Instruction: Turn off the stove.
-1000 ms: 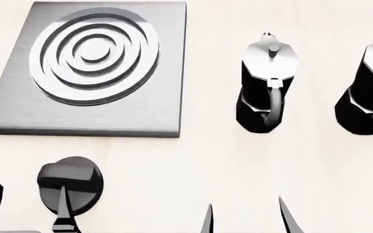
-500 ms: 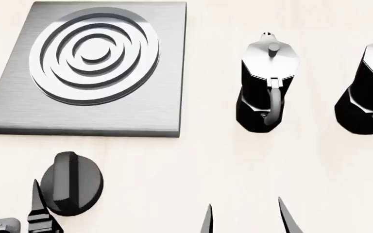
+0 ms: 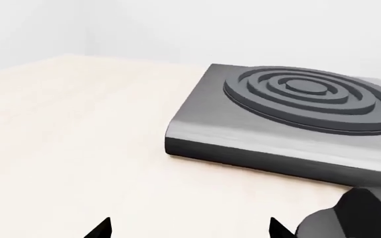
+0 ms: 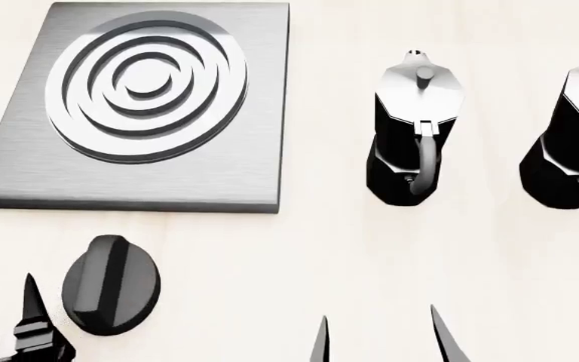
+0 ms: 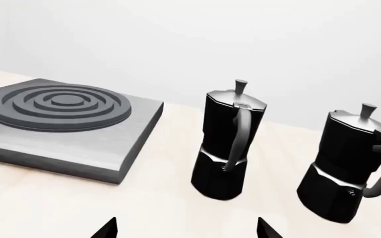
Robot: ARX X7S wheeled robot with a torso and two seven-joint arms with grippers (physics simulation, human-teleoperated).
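Note:
The stove's grey metal plate (image 4: pixel 139 105) with its ringed burner lies at the far left; it also shows in the left wrist view (image 3: pixel 277 134) and the right wrist view (image 5: pixel 65 134). Its round black ridged knob (image 4: pixel 111 284) stands in front of the plate, its ridge nearly upright in the head view. My left gripper (image 3: pixel 189 229) is open and empty, just left of the knob (image 3: pixel 356 218) and not touching it. One of its fingers (image 4: pixel 32 313) shows in the head view. My right gripper (image 4: pixel 382 339) is open and empty at the near edge, also seen in the right wrist view (image 5: pixel 186 229).
Two black-and-silver moka pots stand to the right of the plate, one in the middle (image 4: pixel 415 136) and one at the right edge (image 4: pixel 571 143). Both show in the right wrist view (image 5: pixel 230 144) (image 5: pixel 349 168). The light table (image 4: pixel 300 256) lies under everything.
My left gripper was open beside the knob a second ago. It has drawn off to the left. The knob's ridge has turned. The right gripper has not moved.

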